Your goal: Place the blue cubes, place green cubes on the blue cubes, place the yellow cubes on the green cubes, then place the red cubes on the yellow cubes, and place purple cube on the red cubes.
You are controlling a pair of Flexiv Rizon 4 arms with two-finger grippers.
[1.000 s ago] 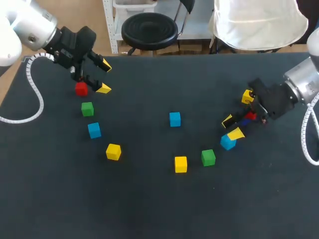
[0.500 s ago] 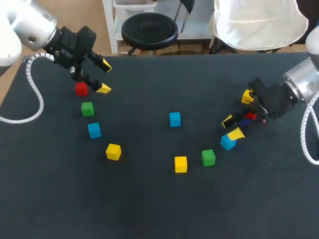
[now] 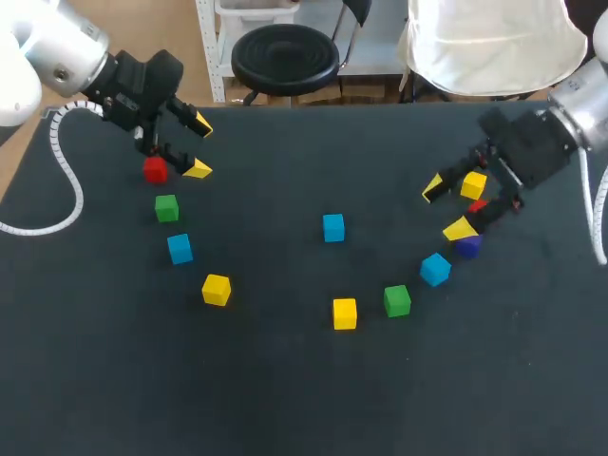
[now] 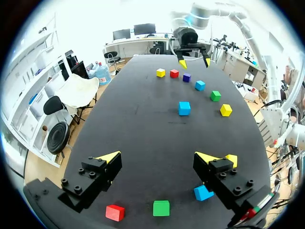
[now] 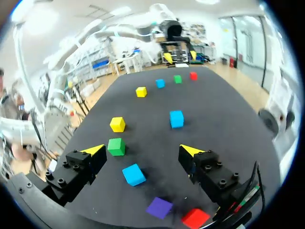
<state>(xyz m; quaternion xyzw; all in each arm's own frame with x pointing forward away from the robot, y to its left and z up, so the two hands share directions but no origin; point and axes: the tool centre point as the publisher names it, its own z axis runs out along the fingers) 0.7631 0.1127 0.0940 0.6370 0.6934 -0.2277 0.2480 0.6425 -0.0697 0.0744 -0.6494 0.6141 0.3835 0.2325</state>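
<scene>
Hanging above the dark tabletop (image 3: 285,380), the right end effector (image 3: 446,208) has its fingers spread apart and holds nothing. A purple cube (image 3: 467,246), a red cube (image 5: 195,218) and a yellow cube (image 3: 473,184) lie close by it, with a blue cube (image 3: 435,269) just beyond. The left end effector (image 3: 199,147), likewise apart and empty, sits beside a second red cube (image 3: 155,169). Every cube lies singly.

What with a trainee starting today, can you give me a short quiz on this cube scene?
1. True or false: the right tool holds a cube.
2. Which colour shows just one cube? A blue, B purple, C green.
3. What colour is the cube nearest the left tool?
Key: 1 false, it is open and empty. 2 B, the purple cube. 3 red, the red cube beside it.
</scene>
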